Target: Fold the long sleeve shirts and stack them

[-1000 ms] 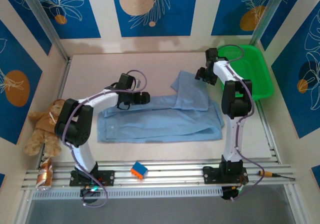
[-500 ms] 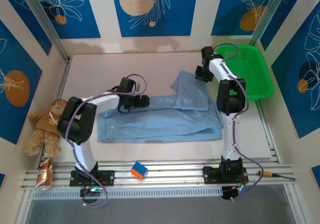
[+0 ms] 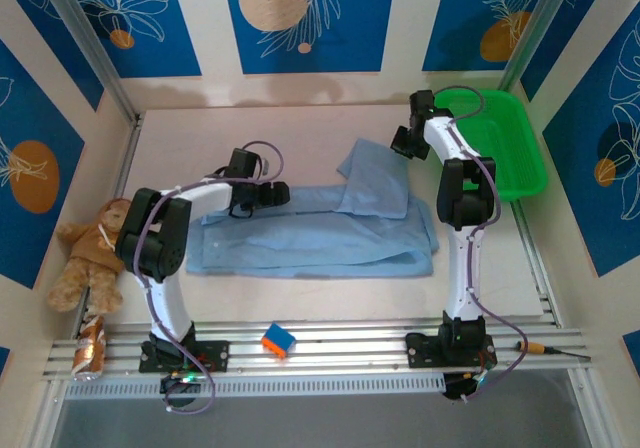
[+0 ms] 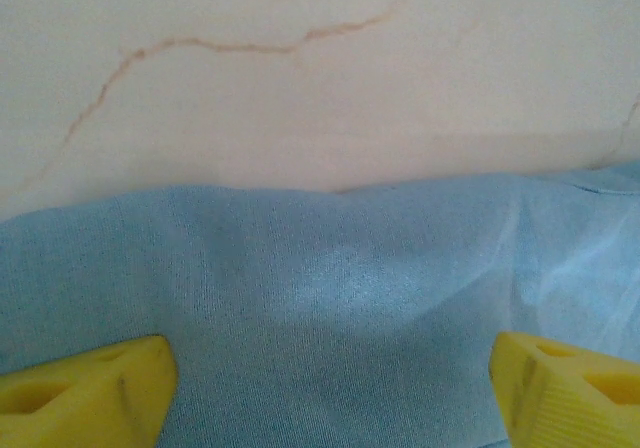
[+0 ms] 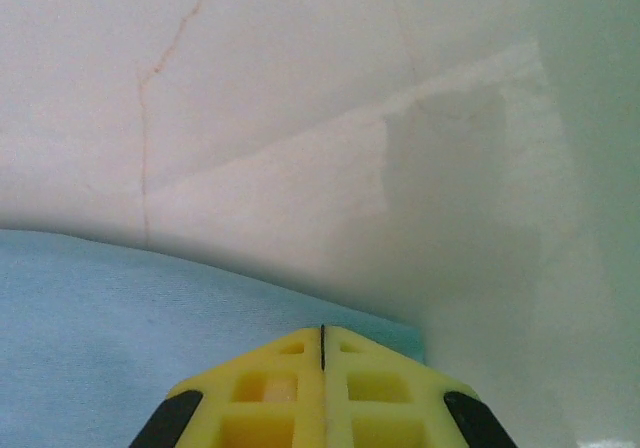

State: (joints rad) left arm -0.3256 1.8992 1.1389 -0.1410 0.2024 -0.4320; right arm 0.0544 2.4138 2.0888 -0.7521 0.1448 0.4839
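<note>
- Light blue shirt lies flat mid-table, its long axis running 9 to 3 o'clock in the top view.
- One part of it is turned up from the right half, a narrower flap pointing toward 12 o'clock and leaning slightly to 1.
- I cannot tell which end carries the collar.
- The left pincer sits over the shirt's far long edge, at about 10 o'clock from the cloth's middle, pointing to 3 o'clock.
- It stands wide: in the left wrist view its yellow fingers sit far apart at the bottom corners, blue cloth between them and bare table beyond at 12 o'clock.
- The right pincer is at the flap's far right corner, about 1 o'clock from the shirt's middle.
- Its fingers are pressed tight together, and the cloth's edge runs right in under them, so it appears to pinch the shirt.
- A green basket sits at 2 o'clock, just beside the right arm.
- A teddy lies at 8 o'clock, well apart from the shirt.
</note>
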